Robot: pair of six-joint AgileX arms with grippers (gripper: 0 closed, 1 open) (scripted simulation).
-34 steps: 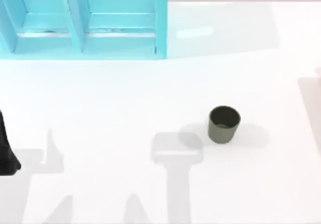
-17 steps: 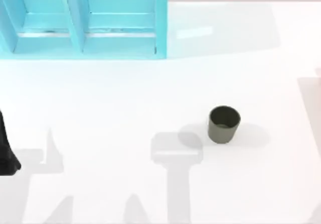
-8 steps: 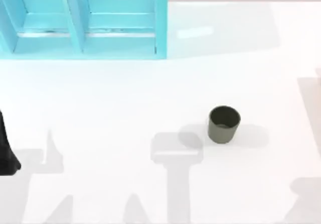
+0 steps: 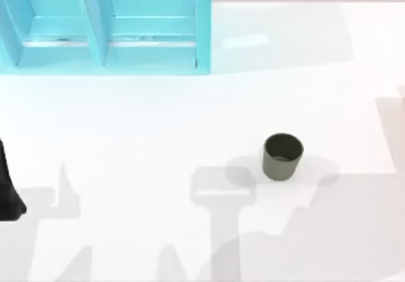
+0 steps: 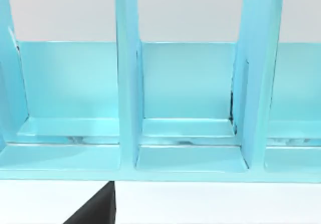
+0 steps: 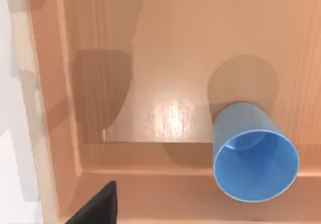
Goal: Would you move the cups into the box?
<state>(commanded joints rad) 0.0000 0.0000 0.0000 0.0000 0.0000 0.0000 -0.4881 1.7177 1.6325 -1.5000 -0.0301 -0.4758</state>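
Change vs earlier: big soft shadow now spreads over counter's (image 4: 158,117) lower right, reaching the olive cup's foot; 0.5 s ago only a small patch at the right corner. Cup, rack, left arm unmoved.
Left arm (image 4: 7,193): dark shape at top view's left edge, parked. Jaws: can't tell.
Rack (image 4: 107,26): glossy turquoise, upright dividers making open bays, far left of counter; left wrist view looks straight into bays (image 5: 188,108), smooth flat panels, slightly scuffed seams.
Counter: plain white, matte.
Olive-grey cup (image 4: 282,157): upright on counter, right of centre, tapered, no handle, open mouth up, matte; well apart from rack.
Box (image 6: 165,58): in right wrist view, tan wood-grain floor w/ sheen, raised rim.
Blue cup (image 6: 253,158): inside box, smooth bright blue, tapered, mouth towards camera, near a box wall.
Right jaws: can't tell.
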